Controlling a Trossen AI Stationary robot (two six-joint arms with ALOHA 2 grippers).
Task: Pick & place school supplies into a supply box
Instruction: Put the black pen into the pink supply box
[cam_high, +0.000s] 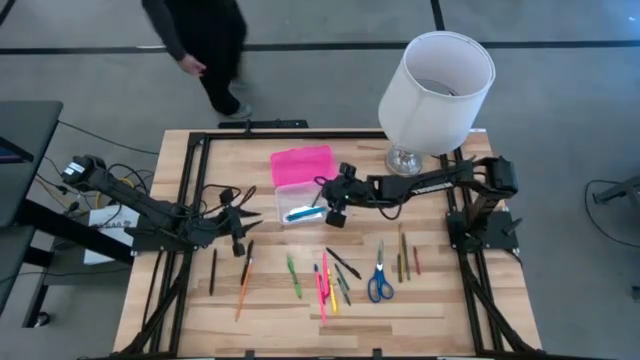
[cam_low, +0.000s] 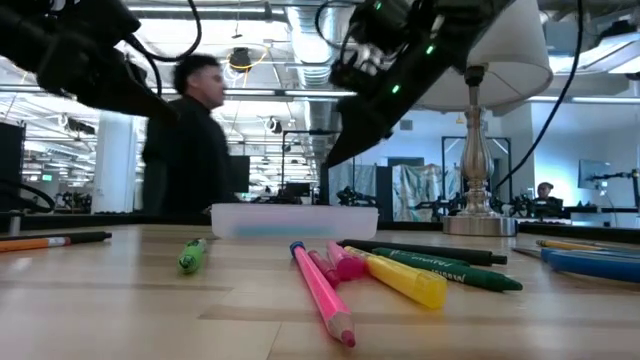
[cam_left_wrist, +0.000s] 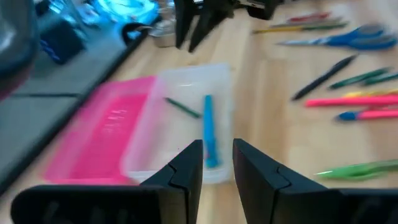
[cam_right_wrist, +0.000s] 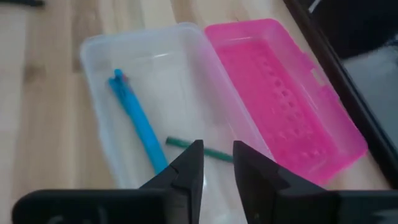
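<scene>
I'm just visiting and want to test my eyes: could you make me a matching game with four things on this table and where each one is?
Things:
1. blue pen
2. pink lid
3. scissors
4. lamp

Places:
A. standing at the table's far edge
B. inside the clear box base
C. lying flat on the wood among loose pencils
D. folded open beside the clear base

Pairs: 1-B, 2-D, 3-C, 4-A

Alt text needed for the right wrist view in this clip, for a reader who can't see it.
The supply box lies open on a wooden table, its clear base holding a blue pen and a short green pencil, its pink lid folded flat alongside. The right gripper hangs above the base, jaws slightly apart and empty.
</scene>
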